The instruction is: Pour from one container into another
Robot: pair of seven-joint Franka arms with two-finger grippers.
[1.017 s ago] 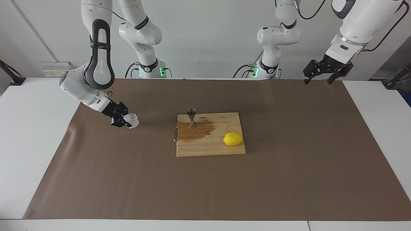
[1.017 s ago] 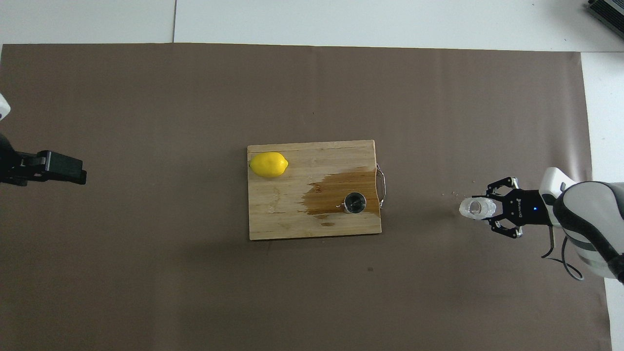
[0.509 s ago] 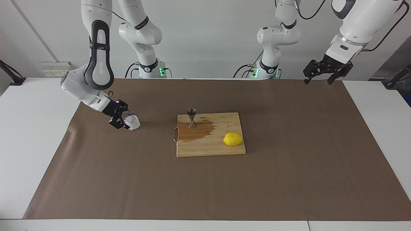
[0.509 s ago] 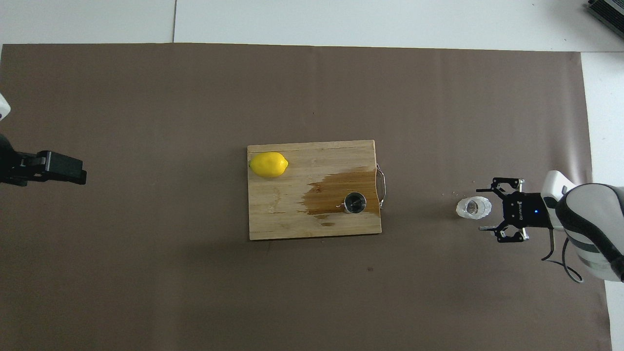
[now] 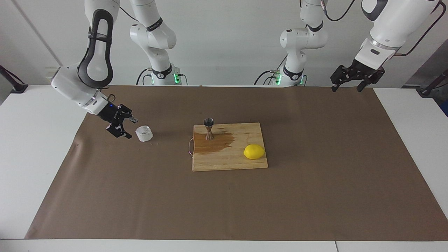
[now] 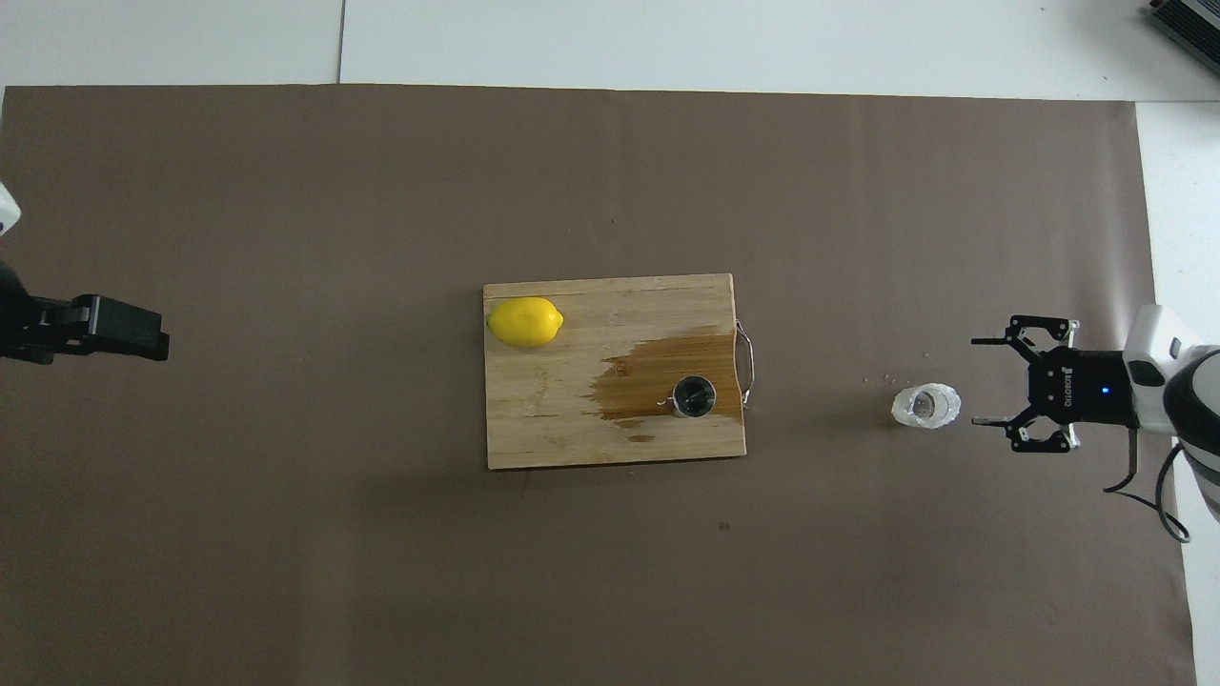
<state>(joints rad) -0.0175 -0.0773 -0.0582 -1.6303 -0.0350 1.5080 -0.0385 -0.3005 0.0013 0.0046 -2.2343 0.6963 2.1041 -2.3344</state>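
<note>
Glass tumbler (image 5: 144, 134) stands upright just ahead of the right claw (image 5: 122, 126), whose fingers are spread and empty; the left claw (image 5: 348, 82) waits, released, well apart.

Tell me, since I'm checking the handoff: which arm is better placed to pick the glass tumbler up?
Right. The right gripper hangs open just beside the glass tumbler on the brown paper; the left gripper waits at the table's other end.

Frosty clear glass tumbler (image 5: 144, 133), shiny steel jigger (image 5: 209, 128), wet-stained wooden board (image 5: 241, 159), matt brown paper (image 5: 315, 196)
</note>
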